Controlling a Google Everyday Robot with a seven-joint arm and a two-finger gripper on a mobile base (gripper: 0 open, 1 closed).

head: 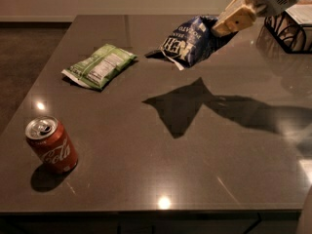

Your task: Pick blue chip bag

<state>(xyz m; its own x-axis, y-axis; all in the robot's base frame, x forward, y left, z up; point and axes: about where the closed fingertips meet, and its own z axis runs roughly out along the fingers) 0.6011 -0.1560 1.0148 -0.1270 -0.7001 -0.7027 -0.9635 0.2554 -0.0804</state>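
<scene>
The blue chip bag (186,41), dark blue with white lettering, hangs in the air above the far middle of the dark table (146,169). Its shadow lies on the tabletop below it. My gripper (220,27) comes in from the upper right and is shut on the bag's right end, holding it clear of the surface.
A light-green chip bag (100,65) lies flat at the far left. A red Coca-Cola can (51,144) stands near the front left edge. A black wire basket (288,32) sits at the far right edge.
</scene>
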